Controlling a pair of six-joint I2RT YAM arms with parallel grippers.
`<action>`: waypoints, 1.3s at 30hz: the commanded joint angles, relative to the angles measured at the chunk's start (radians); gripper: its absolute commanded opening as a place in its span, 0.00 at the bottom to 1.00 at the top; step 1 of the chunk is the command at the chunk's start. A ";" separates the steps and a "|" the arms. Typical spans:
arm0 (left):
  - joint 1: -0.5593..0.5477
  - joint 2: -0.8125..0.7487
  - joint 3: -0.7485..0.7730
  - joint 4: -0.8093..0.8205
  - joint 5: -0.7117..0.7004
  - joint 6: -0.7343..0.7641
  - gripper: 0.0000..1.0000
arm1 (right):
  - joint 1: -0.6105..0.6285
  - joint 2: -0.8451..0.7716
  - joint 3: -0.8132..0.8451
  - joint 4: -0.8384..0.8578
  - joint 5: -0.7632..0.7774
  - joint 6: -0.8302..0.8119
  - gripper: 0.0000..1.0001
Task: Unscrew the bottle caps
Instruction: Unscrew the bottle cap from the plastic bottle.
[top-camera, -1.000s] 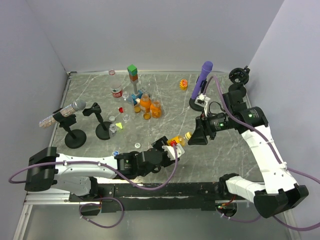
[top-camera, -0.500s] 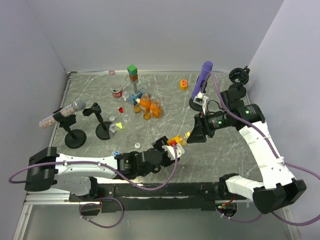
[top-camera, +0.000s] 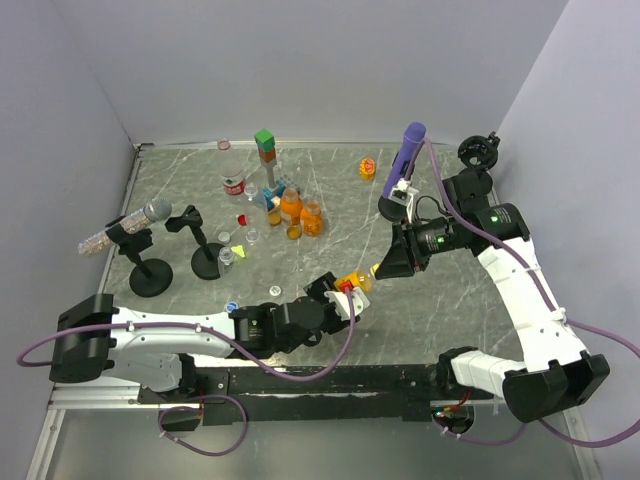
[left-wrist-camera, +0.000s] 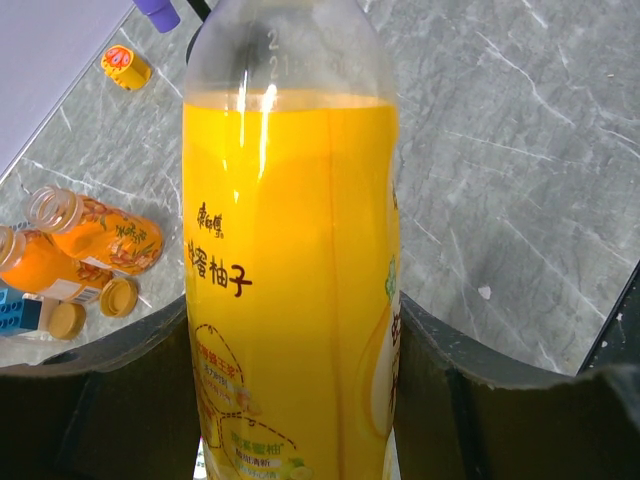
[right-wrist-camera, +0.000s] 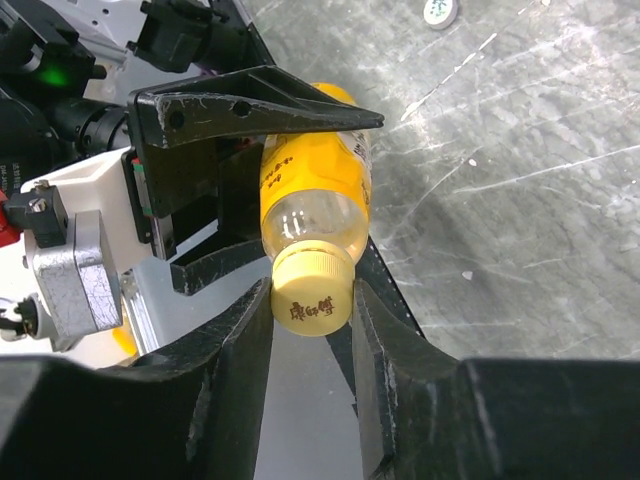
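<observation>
At the near middle of the table (top-camera: 420, 320), the left gripper (left-wrist-camera: 290, 335) is holding the yellow juice bottle (left-wrist-camera: 290, 200) by its body. Its jaws are standing about half open and pressing both sides of the label. The bottle is tilted, well above the table, with its neck pointing up to the right. There the right gripper (right-wrist-camera: 312, 305) is clamping the yellow cap (right-wrist-camera: 312, 288), its fingers (right-wrist-camera: 240, 340) closed tight on the two sides.

What is worrying me: if the left grip is too light, the whole bottle may be turning together with the cap, and nothing is unscrewing. The bottle looks empty, so no juice should be spilling when the cap is coming off. The smooth cap may also be slipping between the fingers.

I am counting now from left to right:
- two black stands (top-camera: 150, 278), one carrying a grey microphone (top-camera: 155, 211)
- one red-labelled bottle (top-camera: 234, 185)
- one tower of blocks (top-camera: 265, 150)
- two orange bottles (top-camera: 291, 206), with two loose caps (left-wrist-camera: 118, 297) lying beside them
- one held bottle with one cap
- one purple microphone (top-camera: 408, 150)
</observation>
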 joint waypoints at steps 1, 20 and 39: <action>-0.009 -0.038 0.048 0.100 0.029 0.011 0.02 | -0.003 -0.008 0.023 -0.008 -0.051 -0.049 0.26; 0.424 -0.148 0.095 -0.115 1.320 -0.181 0.03 | 0.063 -0.191 -0.015 -0.212 -0.207 -0.997 0.11; 0.427 -0.171 0.098 -0.236 1.187 -0.078 0.03 | 0.060 -0.190 0.008 -0.195 -0.209 -0.888 0.17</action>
